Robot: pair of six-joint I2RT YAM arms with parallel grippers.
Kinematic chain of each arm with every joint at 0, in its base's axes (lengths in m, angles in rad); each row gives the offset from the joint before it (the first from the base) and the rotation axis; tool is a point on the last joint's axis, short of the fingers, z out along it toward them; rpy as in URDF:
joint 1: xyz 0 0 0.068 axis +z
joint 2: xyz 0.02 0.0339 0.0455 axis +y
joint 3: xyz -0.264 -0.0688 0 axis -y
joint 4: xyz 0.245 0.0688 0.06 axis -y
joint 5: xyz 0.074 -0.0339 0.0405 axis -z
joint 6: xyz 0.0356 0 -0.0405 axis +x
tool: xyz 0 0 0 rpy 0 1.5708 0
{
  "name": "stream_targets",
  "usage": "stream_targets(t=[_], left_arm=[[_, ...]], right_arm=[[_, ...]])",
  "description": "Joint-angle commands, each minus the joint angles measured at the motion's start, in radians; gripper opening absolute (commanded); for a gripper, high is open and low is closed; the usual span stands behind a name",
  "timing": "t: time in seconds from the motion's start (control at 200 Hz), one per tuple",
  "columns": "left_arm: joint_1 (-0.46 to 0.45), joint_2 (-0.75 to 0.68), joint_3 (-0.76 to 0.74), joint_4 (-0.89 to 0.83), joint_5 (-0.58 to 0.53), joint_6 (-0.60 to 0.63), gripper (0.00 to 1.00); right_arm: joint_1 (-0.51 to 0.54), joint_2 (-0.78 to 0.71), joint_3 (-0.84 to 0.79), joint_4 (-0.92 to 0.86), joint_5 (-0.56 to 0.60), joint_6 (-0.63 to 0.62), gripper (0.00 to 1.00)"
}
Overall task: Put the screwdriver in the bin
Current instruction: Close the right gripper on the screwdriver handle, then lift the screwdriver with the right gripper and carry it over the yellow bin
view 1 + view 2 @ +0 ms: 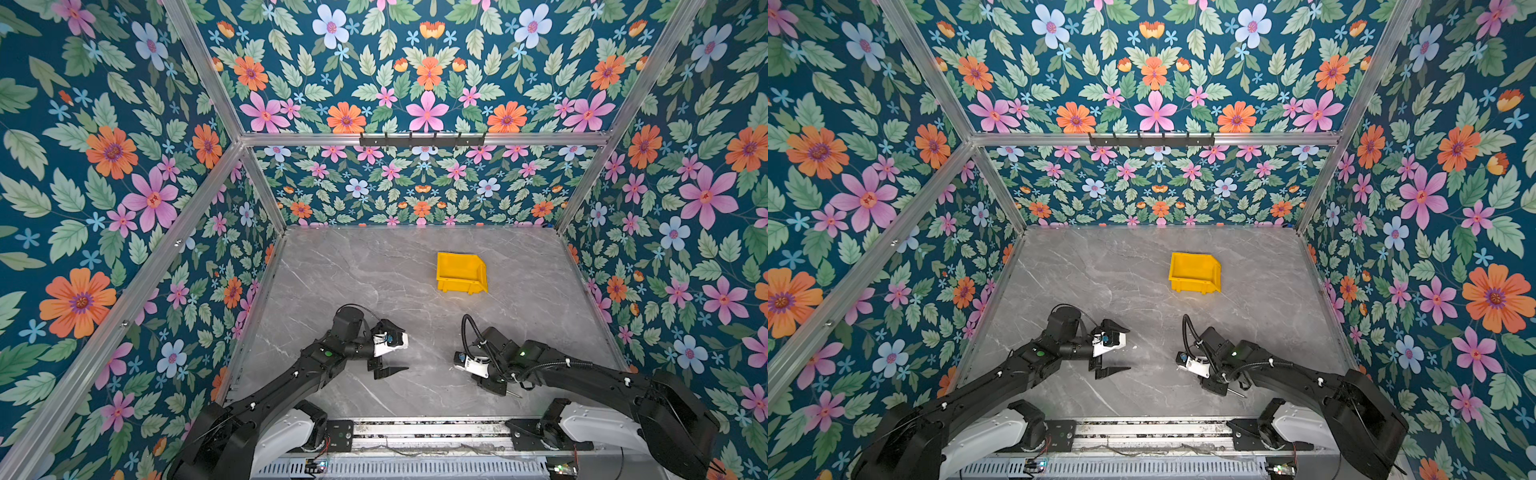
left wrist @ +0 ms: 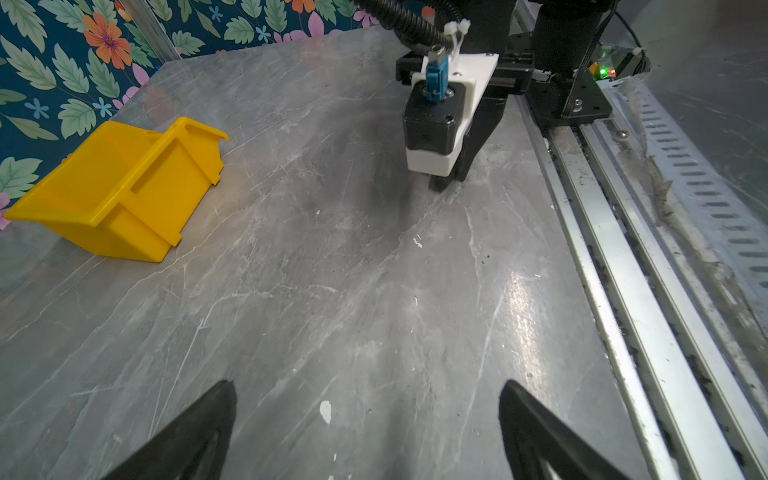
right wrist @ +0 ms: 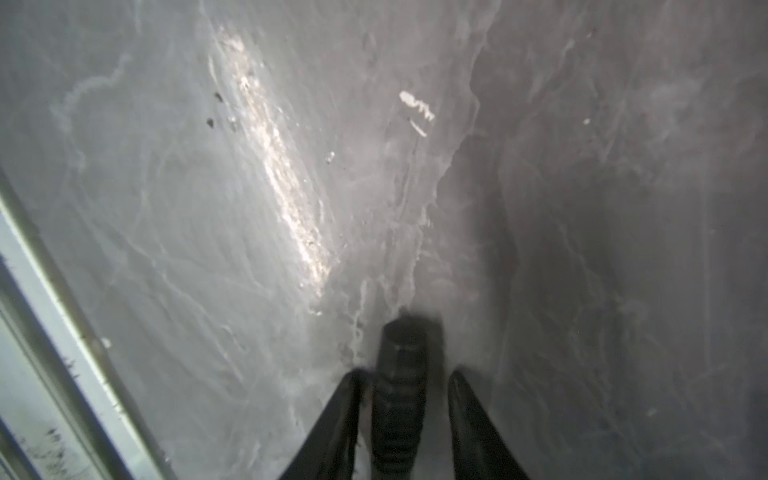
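The screwdriver lies low on the grey marble table near its front edge. Its ribbed black handle (image 3: 401,365) runs between the fingers of my right gripper (image 3: 409,374), which are drawn in on its two sides and blurred. In both top views only its thin silver shaft (image 1: 513,393) (image 1: 1237,392) pokes out from under the right gripper (image 1: 498,388). The yellow bin (image 1: 461,286) (image 1: 1194,284) (image 2: 124,232) stands empty further back, right of centre. My left gripper (image 1: 405,349) (image 2: 368,386) hovers open and empty to the left.
A metal rail (image 1: 428,432) (image 2: 615,232) runs along the table's front edge, close to the right gripper. Floral walls enclose the table on three sides. Bare marble (image 1: 374,282) lies between the grippers and the bin.
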Motion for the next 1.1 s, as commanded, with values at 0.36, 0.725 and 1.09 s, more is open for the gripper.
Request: stream_targets(t=[0.36, 0.725, 1.09], left_arm=[[0.000, -0.011, -0.003, -0.012, -0.026, 0.008, 1.00], [-0.001, -0.086, -0.029, -0.011, -0.068, -0.038, 1.00], [0.000, -0.102, -0.036, 0.052, -0.085, -0.127, 1.00]], right_arm=[[0.000, -0.119, 0.004, -0.095, 0.003, -0.036, 0.03], [-0.049, -0.173, 0.050, -0.101, 0.052, -0.155, 0.00], [-0.204, -0.114, 0.183, -0.045, 0.065, -0.287, 0.00]])
